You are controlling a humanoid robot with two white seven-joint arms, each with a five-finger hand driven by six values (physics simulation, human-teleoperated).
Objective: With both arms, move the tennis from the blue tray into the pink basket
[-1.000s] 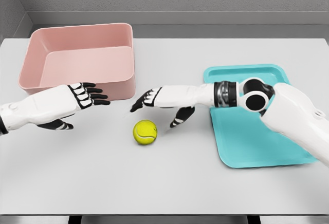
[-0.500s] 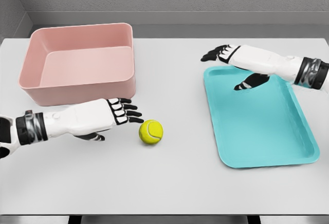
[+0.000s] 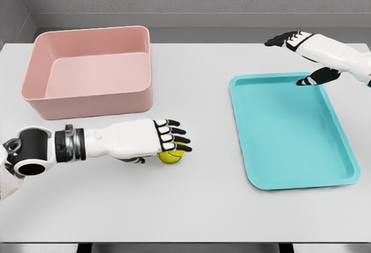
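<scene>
The left hand (image 3: 155, 141) reaches in low from the left edge, forearm nearly level over the table (image 3: 197, 206), palm down, its fingers (image 3: 175, 138) draped over the top of the tennis ball (image 3: 170, 156); whether they truly grip it cannot be told. The ball sits on the bare table, near of the pink basket (image 3: 87, 70) and well left of the blue tray (image 3: 293, 128). The right hand (image 3: 301, 50) hovers at the far right above the tray's far edge, fingers spread and holding nothing.
</scene>
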